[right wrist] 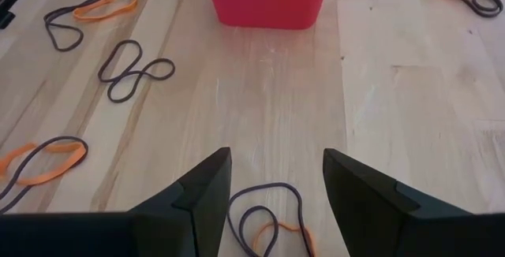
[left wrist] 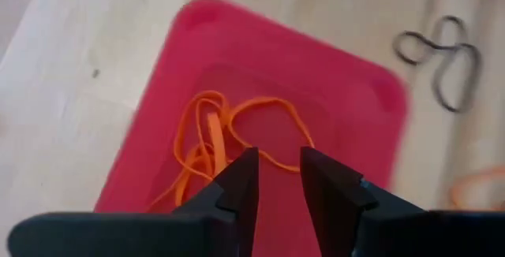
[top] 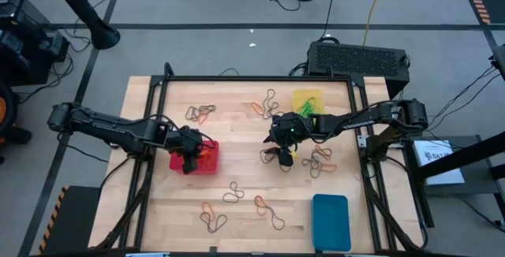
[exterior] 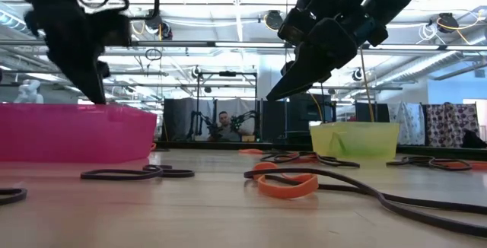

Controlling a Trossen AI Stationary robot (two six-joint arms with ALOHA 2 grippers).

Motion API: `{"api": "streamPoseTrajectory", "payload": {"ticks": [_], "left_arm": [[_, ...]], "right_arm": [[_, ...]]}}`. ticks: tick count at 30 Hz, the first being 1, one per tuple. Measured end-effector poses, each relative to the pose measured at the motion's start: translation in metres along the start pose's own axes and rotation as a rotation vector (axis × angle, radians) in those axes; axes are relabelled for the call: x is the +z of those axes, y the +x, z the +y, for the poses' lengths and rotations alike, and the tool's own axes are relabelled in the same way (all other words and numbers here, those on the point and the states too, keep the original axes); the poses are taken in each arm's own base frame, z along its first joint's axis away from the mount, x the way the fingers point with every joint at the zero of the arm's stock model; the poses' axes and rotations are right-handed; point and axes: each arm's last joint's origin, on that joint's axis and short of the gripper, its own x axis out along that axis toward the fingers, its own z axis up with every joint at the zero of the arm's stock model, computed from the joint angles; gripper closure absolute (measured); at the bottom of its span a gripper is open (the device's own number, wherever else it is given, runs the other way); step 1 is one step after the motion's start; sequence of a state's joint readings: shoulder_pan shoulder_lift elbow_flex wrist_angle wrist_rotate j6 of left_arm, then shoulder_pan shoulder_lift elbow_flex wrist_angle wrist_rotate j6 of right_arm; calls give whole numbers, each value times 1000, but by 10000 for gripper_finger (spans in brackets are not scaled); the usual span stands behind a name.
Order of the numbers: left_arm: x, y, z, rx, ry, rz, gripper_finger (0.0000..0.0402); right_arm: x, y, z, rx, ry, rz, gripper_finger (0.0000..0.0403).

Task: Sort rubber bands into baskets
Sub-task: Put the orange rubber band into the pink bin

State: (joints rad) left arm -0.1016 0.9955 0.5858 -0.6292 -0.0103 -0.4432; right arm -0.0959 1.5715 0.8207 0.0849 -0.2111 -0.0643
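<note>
The red basket [left wrist: 347, 91] stands at the table's left middle, with a tangle of orange rubber bands [left wrist: 207, 135] lying on its floor. My left gripper [left wrist: 278, 166] hangs open just above them, slanting down into the basket [top: 211, 162], with nothing between its fingers. My right gripper [right wrist: 276, 170] stands open above the table's middle [top: 280, 148]. Its fingers sit on either side of a dark band [right wrist: 268, 198] and a small orange band [right wrist: 278, 237] that lie flat on the wood below. The yellow basket [top: 309, 99] stands far right, the blue basket [top: 330, 221] near right.
Loose orange and dark bands lie scattered over the wood: far left [top: 201, 113], far middle [top: 264, 103], right [top: 319, 162] and near the front [top: 229, 198]. A dark metal frame [top: 260, 78] rims the table. A black box [top: 359, 58] sits beyond the far edge.
</note>
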Motion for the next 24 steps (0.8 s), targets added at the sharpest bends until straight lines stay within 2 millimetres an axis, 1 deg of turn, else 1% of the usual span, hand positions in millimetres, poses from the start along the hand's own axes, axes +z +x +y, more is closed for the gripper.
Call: {"api": "streamPoseTrajectory", "payload": {"ticks": [2,6,8,10,14,16,19,22,24], "left_arm": [[7,-9,-2,1,2,0,299],[30,-32,0,108,64,-90,299],[41,-41,9,231,82,-143,301],[51,-44,25,323,76,-145,305],[61,-35,70,394,5,-48,306],[64,-25,95,406,-32,17,306],[69,-9,127,400,-76,61,306],[71,10,151,362,-115,90,307],[71,19,162,349,-133,108,307]], "right_arm": [[0,0,0,0,0,0,209],[0,0,0,0,-5,-1,209],[1,0,0,0,-10,-7,209],[1,0,0,-1,-14,-16,209],[1,0,0,-1,-14,-15,209],[1,0,0,-1,-10,-14,209],[0,0,0,0,-2,1,209],[-2,0,0,1,2,14,209],[-6,1,1,2,4,23,209]]}}
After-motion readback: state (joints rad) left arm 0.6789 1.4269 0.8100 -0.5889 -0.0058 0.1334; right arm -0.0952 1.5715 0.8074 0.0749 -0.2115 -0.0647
